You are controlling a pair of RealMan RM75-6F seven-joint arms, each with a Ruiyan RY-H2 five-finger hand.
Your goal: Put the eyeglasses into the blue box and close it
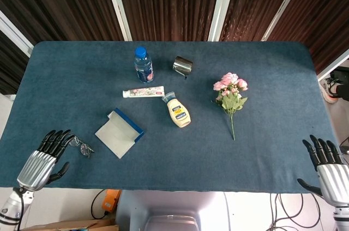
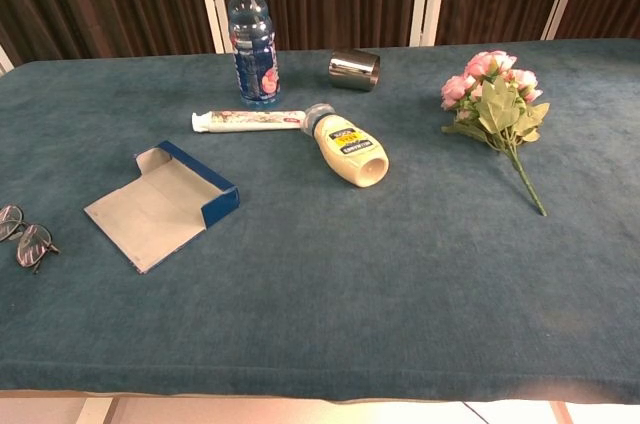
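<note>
The eyeglasses (image 1: 80, 145) lie folded on the blue cloth near the table's front left edge; the chest view shows the eyeglasses (image 2: 24, 235) at its left border. The blue box (image 1: 119, 133) lies open and flat to their right, its grey lid spread out, also seen as the blue box (image 2: 160, 203) in the chest view. My left hand (image 1: 44, 159) hovers just left of the glasses with fingers spread and empty, fingertips close to the frame. At the front right corner, my right hand (image 1: 328, 164) is empty, its fingers apart.
A water bottle (image 1: 143, 64), a metal cup (image 1: 182, 66) on its side, a toothpaste tube (image 1: 143, 92), a yellow squeeze bottle (image 1: 178, 111) and a pink flower bunch (image 1: 231, 96) occupy the middle and back of the table (image 1: 272, 133).
</note>
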